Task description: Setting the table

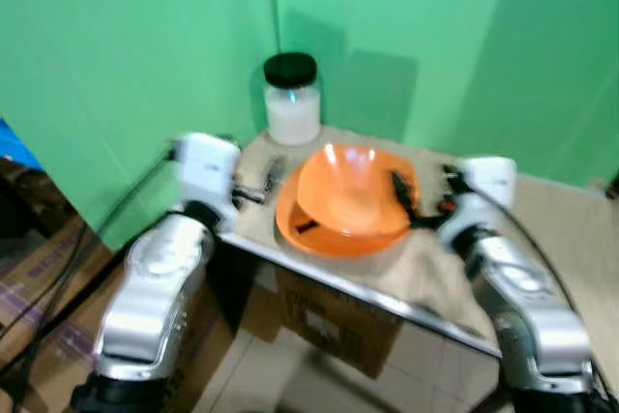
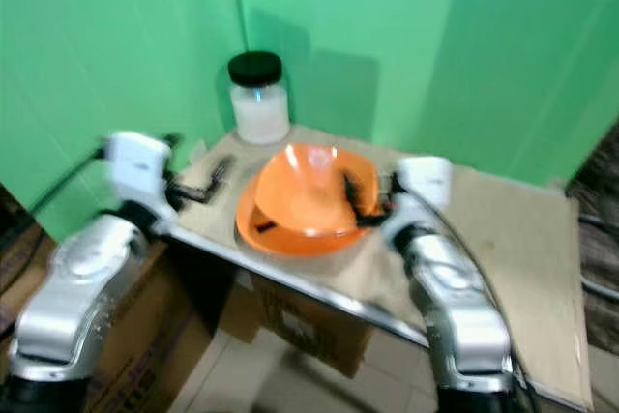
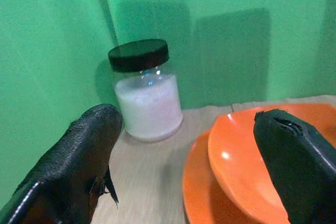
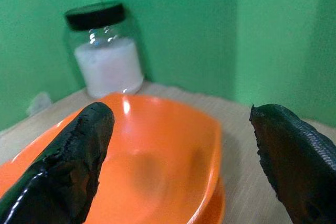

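Green backdrop walls, small beige table [image 1: 542, 229] in the corner. Left gripper [image 1: 259, 183] reaches in over the table's left edge, fingers spread, nothing held. Glass jar [image 1: 292, 99] (black lid, white contents) stands upright behind. Orange bowl [image 1: 350, 198] sits tilted in a second orange bowl [image 1: 324, 237] at the front edge; long axis unclear. Right gripper [image 1: 414, 202] is parted at the bowl's right rim; grip unclear.

1. A staged test corner rather than a lived-in room is suggested; plain green backdrop sheets [image 1: 135, 55] are hung behind the table [image 2: 503, 220], meeting at a corner.
2. Cardboard boxes [image 1: 338, 321] are stowed beneath the table; a tiled floor [image 1: 261, 374] is seen; cables [image 1: 48, 278] are trailed alongside.
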Robot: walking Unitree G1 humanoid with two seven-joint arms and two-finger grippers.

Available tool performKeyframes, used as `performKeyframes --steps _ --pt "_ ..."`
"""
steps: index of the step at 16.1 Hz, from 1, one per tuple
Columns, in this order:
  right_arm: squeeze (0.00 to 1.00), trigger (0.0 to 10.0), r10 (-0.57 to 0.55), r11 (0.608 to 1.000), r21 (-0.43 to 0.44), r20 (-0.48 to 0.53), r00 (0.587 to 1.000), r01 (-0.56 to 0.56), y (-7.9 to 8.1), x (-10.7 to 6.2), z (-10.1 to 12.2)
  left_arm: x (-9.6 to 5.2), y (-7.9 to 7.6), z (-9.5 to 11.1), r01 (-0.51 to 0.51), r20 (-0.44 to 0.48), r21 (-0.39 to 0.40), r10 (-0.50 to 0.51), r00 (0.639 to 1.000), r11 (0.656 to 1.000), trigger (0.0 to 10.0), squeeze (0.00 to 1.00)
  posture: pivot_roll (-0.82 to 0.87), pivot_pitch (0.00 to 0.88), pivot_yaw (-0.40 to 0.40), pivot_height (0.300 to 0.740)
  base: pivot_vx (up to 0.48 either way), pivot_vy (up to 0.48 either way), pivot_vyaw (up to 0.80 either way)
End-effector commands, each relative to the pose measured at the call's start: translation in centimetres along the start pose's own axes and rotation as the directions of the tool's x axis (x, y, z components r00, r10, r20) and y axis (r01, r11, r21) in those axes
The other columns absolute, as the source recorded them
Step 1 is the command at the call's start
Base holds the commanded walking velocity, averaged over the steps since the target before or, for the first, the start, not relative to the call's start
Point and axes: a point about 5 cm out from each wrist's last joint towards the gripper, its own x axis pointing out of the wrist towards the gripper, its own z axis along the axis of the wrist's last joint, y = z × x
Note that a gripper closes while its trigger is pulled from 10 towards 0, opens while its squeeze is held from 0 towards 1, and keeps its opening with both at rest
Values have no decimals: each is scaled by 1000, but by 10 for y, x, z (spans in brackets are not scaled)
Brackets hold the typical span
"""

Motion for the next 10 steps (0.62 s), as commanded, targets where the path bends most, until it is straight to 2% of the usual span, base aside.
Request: performKeyframes --steps 1,4,5,6,7,8,10 --pt "0 10000 38 999 5 24 999 -38 10 4 6 -2 8 0 -20 -6 15 20 1000 1000 10000 0 67 0 23 740 247 0 0" --pt "0 10000 19 999 26 5 1000 -19 0 9 10 -4 3 -5 42 -30 45 -40 999 998 10000 0 55 0 18 740 0 0 0" --pt "106 10000 7 996 85 4 1000 -7 -9 12 14 -4 0 -6 92 -26 53 -90 996 994 10000 0 47 0 16 740 0 0 0" --pt "890 10000 3 994 110 1 1000 -4 -13 15 15 -3 -1 -5 114 -21 54 -113 993 992 10000 0 44 0 13 740 0 0 0" --pt "1000 10000 7 993 120 1 1000 -7 -16 17 18 -3 -1 -4 128 -14 48 -127 992 991 10000 0 41 0 8 740 0 0 0" --pt "1000 10000 10 990 141 -13 1000 -8 -24 22 23 -3 -4 -6 166 -12 32 -166 986 986 10000 0 37 0 -11 740 0 0 0" --pt "1000 10000 20 989 147 -41 999 -14 -30 29 25 -5 -7 -9 222 -23 17 -222 975 975 10000 0 45 0 -31 740 0 0 0"
